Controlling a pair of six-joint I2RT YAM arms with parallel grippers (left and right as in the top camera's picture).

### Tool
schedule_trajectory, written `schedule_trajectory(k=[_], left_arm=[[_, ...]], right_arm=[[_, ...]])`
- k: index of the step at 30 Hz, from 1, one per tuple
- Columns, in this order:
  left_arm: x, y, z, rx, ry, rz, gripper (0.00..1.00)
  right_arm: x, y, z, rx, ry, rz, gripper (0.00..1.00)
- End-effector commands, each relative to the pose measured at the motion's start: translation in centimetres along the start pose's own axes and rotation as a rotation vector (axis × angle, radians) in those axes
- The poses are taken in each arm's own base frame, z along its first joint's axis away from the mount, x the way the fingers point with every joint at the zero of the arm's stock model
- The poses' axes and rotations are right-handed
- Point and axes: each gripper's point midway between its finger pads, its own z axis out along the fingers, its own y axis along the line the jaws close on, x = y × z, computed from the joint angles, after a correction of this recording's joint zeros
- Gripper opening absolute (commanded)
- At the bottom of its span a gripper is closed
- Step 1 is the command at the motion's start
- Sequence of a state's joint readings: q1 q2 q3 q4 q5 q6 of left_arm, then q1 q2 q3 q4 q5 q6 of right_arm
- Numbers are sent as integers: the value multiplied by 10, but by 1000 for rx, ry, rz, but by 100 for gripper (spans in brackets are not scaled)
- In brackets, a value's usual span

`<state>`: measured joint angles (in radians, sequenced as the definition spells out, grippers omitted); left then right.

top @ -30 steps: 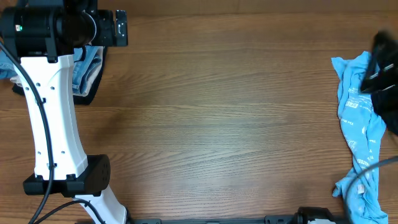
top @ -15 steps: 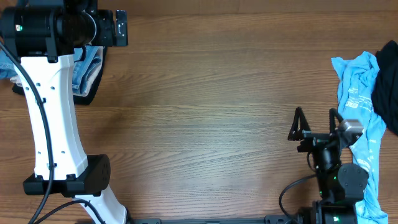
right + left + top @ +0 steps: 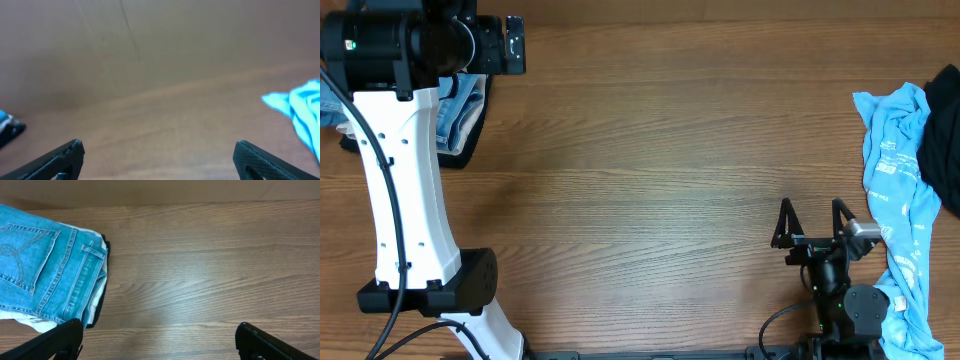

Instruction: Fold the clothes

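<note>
The folded light-blue jeans [image 3: 45,270] lie on top of a small stack at the table's far left; they also show in the overhead view [image 3: 463,108], partly under the left arm. My left gripper [image 3: 157,345] is open and empty, held above bare wood just right of the stack. My right gripper [image 3: 812,222] is open and empty, low near the table's front right, and also shows in the right wrist view [image 3: 160,160].
White and black cloth [image 3: 95,305] lies under the jeans. A sky-blue T-shirt [image 3: 898,190] with white print lies crumpled along the right edge, also in the right wrist view [image 3: 302,107]. A dark cloth [image 3: 944,140] lies beside it. The white left arm [image 3: 408,170] stands over the left side.
My right arm has swung from the far right edge by the T-shirt down to the front right of the table, gripper open. The left arm and the jeans have not moved.
</note>
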<state>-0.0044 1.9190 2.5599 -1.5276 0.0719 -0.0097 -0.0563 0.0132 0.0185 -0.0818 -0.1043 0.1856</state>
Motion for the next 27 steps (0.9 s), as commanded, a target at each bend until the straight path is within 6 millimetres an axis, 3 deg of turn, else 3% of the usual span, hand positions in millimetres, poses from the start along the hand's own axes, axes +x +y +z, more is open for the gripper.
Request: schedule_trajectory(k=[1,24,27], left_arm=[[-2,0,0,4,-7,-16,100],[-2,1,0,3,-7,-16,100],[-10,0,-11,5,-54,-15,100]], right_arm=[[1,1,0,-8,-7,-3,100],[1,1,0,-7,-7,-3,100],[1,1,0,-7,-7,-3,100]])
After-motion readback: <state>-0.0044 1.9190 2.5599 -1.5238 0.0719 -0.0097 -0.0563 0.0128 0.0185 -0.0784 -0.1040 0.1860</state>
